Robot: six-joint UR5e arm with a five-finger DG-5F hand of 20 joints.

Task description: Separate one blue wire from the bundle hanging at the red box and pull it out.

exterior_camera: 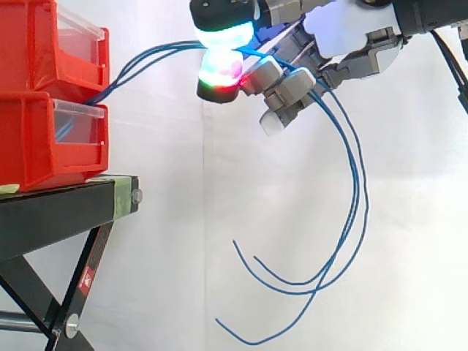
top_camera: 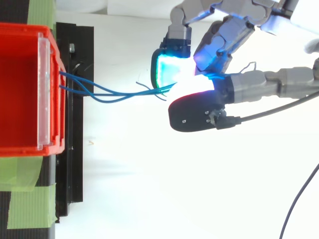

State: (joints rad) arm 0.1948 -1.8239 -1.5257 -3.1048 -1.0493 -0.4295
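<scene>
To the right of two stacked red bins (exterior_camera: 33,139) on a black stand (exterior_camera: 51,212), the hand (exterior_camera: 344,33) pinches the blue wire bundle (exterior_camera: 142,62) between two opposed glowing pads (exterior_camera: 223,35). Its other fingers are half curled below and grip nothing.

The wires leave the front of the lower bin and rise in a shallow arc to the pinch, which sits well apart from the bins and above the exit point. They then run past the curled fingers and droop in long loops to their free ends (exterior_camera: 234,243).

This hold probably lifts the strands clear of the bin face so that one can be drawn away. Whether the pads clamp one strand or all of them cannot be told (the strands merge at the pinch).

Count: two bins, one stand, one hand and three wires, the last judged from three free ends in the side view. From above, the strands (top_camera: 114,94) leave the bin's clear front (top_camera: 44,94) at two spots and converge toward the pads. No strand appears separated yet.
</scene>
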